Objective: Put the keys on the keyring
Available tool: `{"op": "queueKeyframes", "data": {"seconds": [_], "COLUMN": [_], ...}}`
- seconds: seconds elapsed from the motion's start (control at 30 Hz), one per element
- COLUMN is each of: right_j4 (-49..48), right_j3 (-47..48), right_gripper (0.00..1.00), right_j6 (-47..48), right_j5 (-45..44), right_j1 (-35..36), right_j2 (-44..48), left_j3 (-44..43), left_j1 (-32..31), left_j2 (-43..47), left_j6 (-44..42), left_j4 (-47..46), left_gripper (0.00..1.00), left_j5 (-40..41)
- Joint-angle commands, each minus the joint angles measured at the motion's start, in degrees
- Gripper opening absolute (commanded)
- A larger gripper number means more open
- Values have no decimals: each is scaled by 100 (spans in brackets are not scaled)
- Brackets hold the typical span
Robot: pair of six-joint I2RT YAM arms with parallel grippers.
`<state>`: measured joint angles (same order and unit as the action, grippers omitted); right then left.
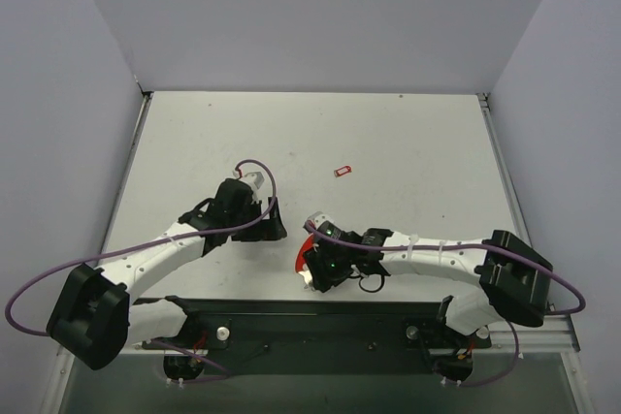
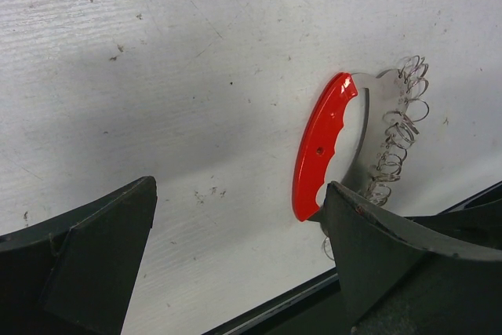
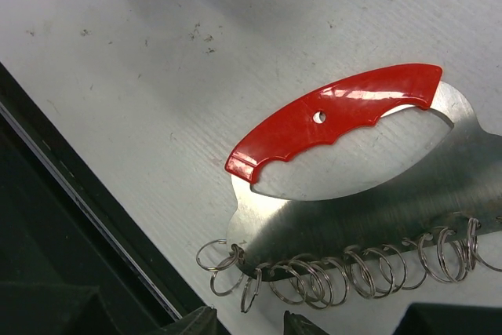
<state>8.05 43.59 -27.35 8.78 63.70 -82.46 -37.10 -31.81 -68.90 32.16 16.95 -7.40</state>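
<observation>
The keys, one tiny red tag (image 1: 341,172), lie alone on the table's middle, well beyond both grippers. The keyring (image 1: 295,259) rests near the front edge: a red curved grip (image 3: 337,119) on a flat silver plate (image 3: 376,209), with a row of thin wire rings (image 3: 345,272) along the plate's lower edge. My right gripper (image 3: 247,325) hovers just short of those rings, its jaws apart with bare table between them. My left gripper (image 2: 243,272) stands wide open and holds nothing. Its right finger (image 2: 408,264) overlaps the lower end of the red grip (image 2: 321,143).
A dark rail (image 3: 70,217) runs along the table's front edge, close beside the keyring. Grey walls close in the white table (image 1: 388,133) on the left, back and right. Purple cables loop off both arms.
</observation>
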Motion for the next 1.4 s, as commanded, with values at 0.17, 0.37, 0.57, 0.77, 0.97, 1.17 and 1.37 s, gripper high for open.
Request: {"op": "queueKeyframes", "data": {"seconds": [0.17, 0.37, 0.57, 0.77, 0.97, 1.17, 1.37], "right_j4": [126, -67, -410, -726, -586, 54, 372], "right_j3": [229, 141, -8, -219, -352, 219, 843], "right_gripper": [33, 22, 12, 0, 0, 0, 0], "right_j6": [-350, -481, -604, -648, -412, 563, 1811], "right_j5": [-148, -25, -51, -235, -298, -157, 914], "right_j1": [37, 37, 28, -16, -270, -464, -613], "right_j2": [-306, -482, -500, -315, 133, 818, 1582], "left_j3": [-16, -43, -52, -25, 62, 317, 651], "left_j1": [8, 8, 8, 8, 8, 0, -18], "left_j2": [184, 211, 298, 491, 843, 1720, 2618], "left_j6": [-35, -61, -61, -70, -122, -324, -386], "left_j4": [-87, 1, 80, 151, 19, -648, -2027], "left_gripper": [97, 97, 98, 97, 97, 97, 93], "left_j5": [1, 28, 81, 142, 99, -541, -1893]}}
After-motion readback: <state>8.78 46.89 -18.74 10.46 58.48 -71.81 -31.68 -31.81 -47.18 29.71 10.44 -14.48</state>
